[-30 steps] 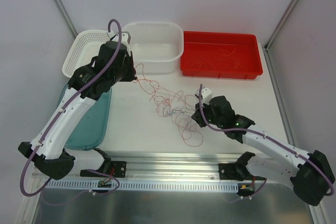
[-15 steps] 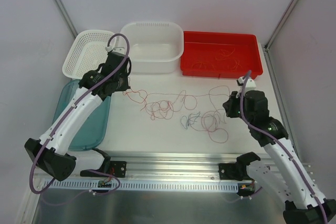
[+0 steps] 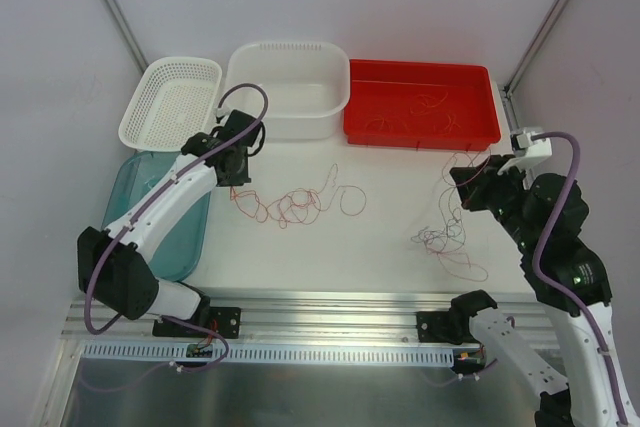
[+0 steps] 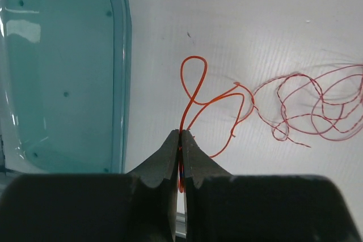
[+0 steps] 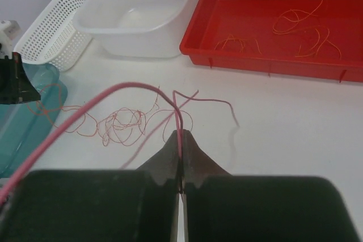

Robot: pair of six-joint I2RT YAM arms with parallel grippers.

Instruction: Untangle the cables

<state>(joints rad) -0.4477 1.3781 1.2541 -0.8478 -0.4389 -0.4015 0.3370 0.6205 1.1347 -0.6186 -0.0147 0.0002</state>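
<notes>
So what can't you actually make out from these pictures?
- Left wrist view: how far the orange cable runs inside the left gripper; its shut jaws cover it.
- Right wrist view: where the pink cable in the right gripper ends; the left edge cuts it off.
- Top view: how many strands lie in the red tray; too thin.

Top view: high behind arms point(image 3: 160, 209), down on whole table point(image 3: 380, 247). Left wrist: close, steeply down past fingers point(image 4: 164, 162); right wrist: high, shallow, forward. Shared: cables point(image 5: 122, 123) beyond fingers.
</notes>
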